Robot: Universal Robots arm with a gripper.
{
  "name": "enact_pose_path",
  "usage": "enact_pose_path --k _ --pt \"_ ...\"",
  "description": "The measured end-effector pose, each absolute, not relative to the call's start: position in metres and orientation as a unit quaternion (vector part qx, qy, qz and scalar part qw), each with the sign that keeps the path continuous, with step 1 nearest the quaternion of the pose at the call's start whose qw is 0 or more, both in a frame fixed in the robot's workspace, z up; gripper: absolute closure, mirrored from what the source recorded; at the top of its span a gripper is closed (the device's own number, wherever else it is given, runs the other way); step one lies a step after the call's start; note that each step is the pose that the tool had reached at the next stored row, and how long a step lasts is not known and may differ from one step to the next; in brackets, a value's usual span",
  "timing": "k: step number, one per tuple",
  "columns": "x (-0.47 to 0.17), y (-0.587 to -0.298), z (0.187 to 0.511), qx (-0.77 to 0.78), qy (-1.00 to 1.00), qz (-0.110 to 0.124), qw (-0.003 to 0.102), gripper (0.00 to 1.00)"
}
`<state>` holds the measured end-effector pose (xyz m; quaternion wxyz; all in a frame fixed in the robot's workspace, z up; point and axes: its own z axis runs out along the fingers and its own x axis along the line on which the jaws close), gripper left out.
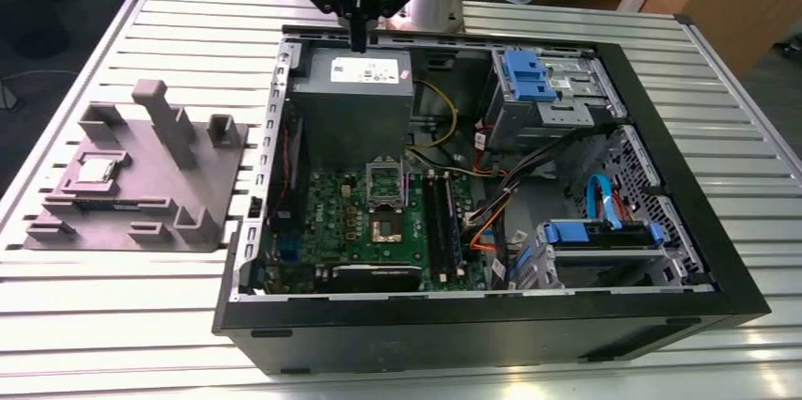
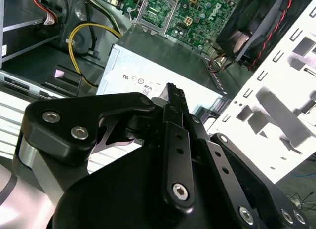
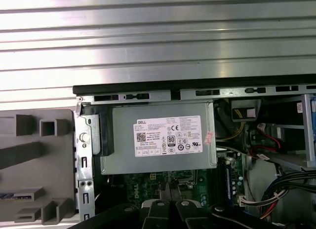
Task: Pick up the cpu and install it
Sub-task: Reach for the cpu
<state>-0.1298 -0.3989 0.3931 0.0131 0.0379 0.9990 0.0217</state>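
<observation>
The cpu (image 1: 98, 170), a small silvery square chip, lies in a recess of the grey holder block (image 1: 126, 184) on the exterior view's left, outside the computer case. My gripper (image 1: 360, 41) hangs high over the far rim of the case, above the grey power supply (image 1: 353, 90), well away from the cpu. Its dark fingers (image 2: 174, 98) are pressed together with nothing between them, and in the first wrist view the gripper (image 3: 169, 189) points down at the case. The green motherboard (image 1: 376, 222) carries the cpu socket (image 1: 385, 228), dark in the middle, with its metal frame (image 1: 385, 179) swung up.
The open black case (image 1: 501, 325) lies on a slatted metal table (image 1: 150, 325). Inside are blue drive brackets (image 1: 527, 76), a second blue bracket (image 1: 602, 231), loose cables (image 1: 501, 203) and memory slots (image 1: 439, 217). A tall post rises from the holder block.
</observation>
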Motion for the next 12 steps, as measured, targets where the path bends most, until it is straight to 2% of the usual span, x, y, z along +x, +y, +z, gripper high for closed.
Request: enact_pose_path --k 12 --pt "-0.1328 -0.3989 0.3931 0.038 0.999 0.022 0.013 0.90"
